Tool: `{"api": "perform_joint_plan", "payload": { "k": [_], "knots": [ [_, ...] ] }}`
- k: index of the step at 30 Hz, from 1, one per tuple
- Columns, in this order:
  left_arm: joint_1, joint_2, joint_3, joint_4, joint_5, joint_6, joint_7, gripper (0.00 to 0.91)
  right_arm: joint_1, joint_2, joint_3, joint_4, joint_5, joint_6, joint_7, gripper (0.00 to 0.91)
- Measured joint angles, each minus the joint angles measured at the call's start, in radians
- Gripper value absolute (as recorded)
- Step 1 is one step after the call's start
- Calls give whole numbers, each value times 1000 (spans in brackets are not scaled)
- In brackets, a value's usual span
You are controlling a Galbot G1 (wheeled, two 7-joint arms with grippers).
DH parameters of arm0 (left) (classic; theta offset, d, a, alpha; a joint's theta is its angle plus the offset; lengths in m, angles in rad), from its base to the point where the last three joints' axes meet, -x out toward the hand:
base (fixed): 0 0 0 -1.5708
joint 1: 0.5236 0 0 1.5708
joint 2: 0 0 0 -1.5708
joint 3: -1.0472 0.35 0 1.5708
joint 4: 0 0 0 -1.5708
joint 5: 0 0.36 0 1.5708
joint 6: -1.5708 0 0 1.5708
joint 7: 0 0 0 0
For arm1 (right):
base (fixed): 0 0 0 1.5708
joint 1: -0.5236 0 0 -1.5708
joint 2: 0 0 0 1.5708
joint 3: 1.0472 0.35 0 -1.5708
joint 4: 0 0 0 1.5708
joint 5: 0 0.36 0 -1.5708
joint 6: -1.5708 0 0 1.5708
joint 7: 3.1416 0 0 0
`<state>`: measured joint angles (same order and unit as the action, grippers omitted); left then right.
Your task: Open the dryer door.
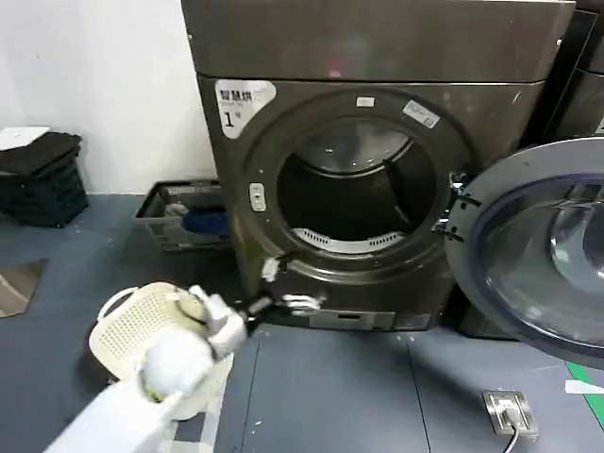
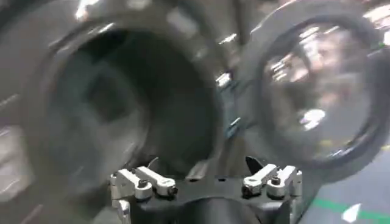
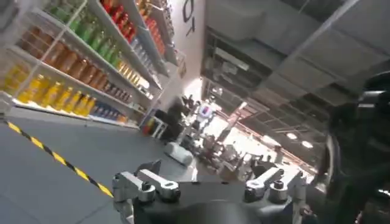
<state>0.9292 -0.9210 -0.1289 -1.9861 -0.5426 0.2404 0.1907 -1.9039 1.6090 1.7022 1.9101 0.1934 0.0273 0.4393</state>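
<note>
Door (image 1: 543, 250) swung fully right of dryer (image 1: 377, 57); left gripper (image 1: 283, 304) near drum's lower rim, fingers apart, empty.

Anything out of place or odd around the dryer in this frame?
Nothing looks damaged or spilled. The dryer door is swung wide open to the right of the dryer, and the drum looks empty. The left hand is open, low in front of the dryer. A white laundry basket stands upright on the floor.
</note>
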Motion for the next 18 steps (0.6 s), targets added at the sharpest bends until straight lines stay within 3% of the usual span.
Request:
{"api": "perform_joint_plan", "payload": {
  "k": [13,18],
  "knots": [
    [323,84,-413,-78,-342,338,-279,907,20,0,-37,-20,12,3,-17,907],
    [358,95,-490,-63,-496,481,-442,907,28,0,-55,-18,12,8,-28,907]
  ]
}}
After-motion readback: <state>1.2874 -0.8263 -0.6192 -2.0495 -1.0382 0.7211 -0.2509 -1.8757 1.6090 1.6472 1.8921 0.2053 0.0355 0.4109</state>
